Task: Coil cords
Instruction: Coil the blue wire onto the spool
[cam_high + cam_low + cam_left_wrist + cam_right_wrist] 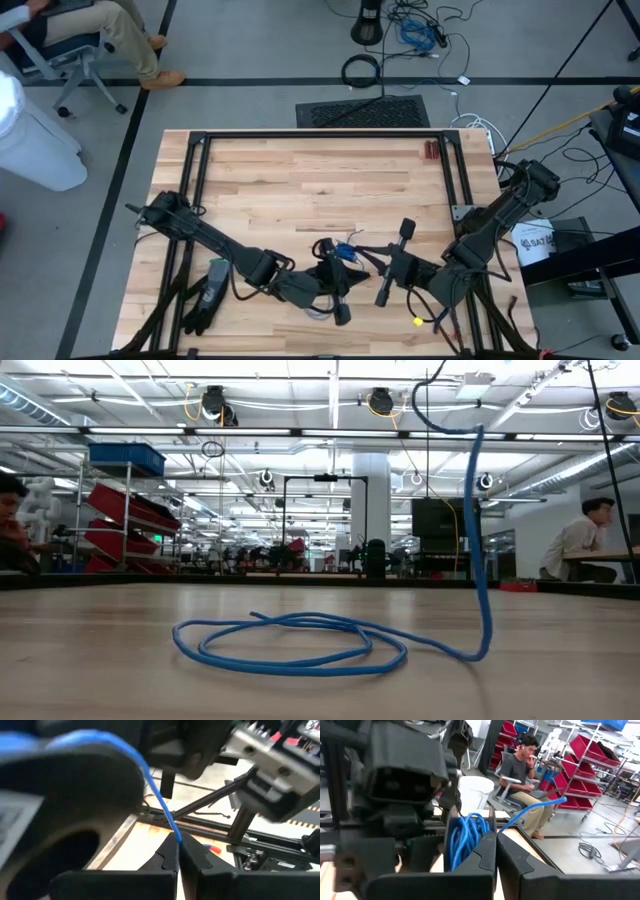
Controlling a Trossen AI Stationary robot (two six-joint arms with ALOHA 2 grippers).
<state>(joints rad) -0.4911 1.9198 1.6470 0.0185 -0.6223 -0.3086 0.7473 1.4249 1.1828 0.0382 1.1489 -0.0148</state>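
Coiling step judged mid-way. Left gripper (177, 851) seen clamped on the blue cord (159, 802), strand pinched between the closed fingertips, at about 6 o'clock on the table (300, 170) in the high view. Right gripper (495, 851) also closed, holding a bunch of wound blue loops (465, 837) with a free strand arcing away; in the high view placed just to the 3 o'clock side of the left one, near the middle of the table. Cord itself (345, 252) gathered between the two grippers; in the low view a flat loop (290, 645) lying on the wood with a tail rising upward out of frame. Next move judged to call for another wrap of the slack onto the held bundle, with tension kept light so the loop on the table is drawn up without snagging. Open wood available toward 12 o'clock; front edge at 6 o'clock, some margin there. Black glove (205, 298) lying at roughly 8 o'clock, well clear of the cord. Black frame rails bordering the table at 9 and 3 o'clock.
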